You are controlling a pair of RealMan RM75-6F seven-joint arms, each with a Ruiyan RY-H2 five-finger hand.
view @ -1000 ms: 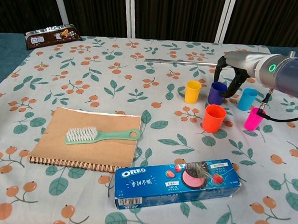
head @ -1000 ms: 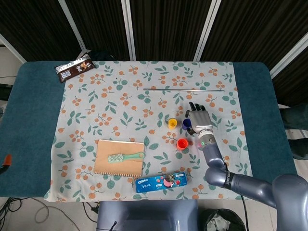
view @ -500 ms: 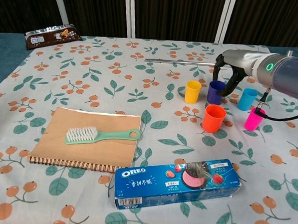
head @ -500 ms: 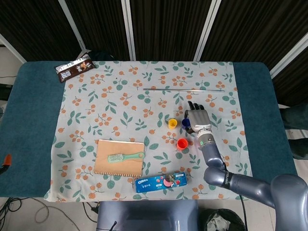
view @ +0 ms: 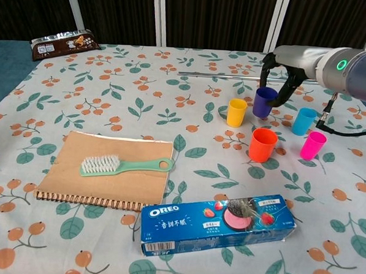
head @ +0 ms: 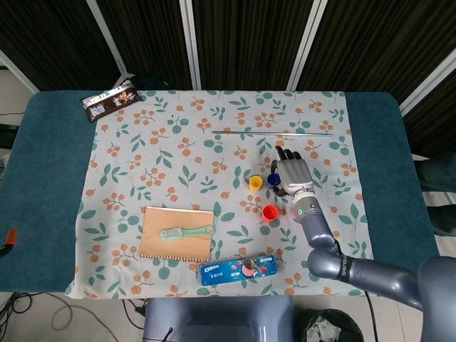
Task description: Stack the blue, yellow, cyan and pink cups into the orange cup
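My right hand [view: 283, 73] grips the blue cup [view: 264, 102] from above and holds it slightly tilted, a little off the cloth. In the head view the right hand [head: 292, 175] covers part of the blue cup [head: 274, 179]. The orange cup [view: 262, 145] stands upright just in front of it, also seen as the orange cup [head: 269, 212]. Left of the blue cup stands the yellow cup [view: 236, 112]. The cyan cup [view: 304, 121] and pink cup [view: 313, 145] stand to the right, under my forearm. My left hand is out of both views.
A notebook [view: 70, 177] with a green brush [view: 123, 166] on it lies at the front left. An Oreo box [view: 218, 223] lies at the front. A thin metal rod [view: 220, 74] lies behind the cups, and a chocolate bar [view: 65, 43] sits at the far left.
My right hand closed around the blue cup and raised it off the cloth, shifting it slightly back and left. The other cups stayed put.
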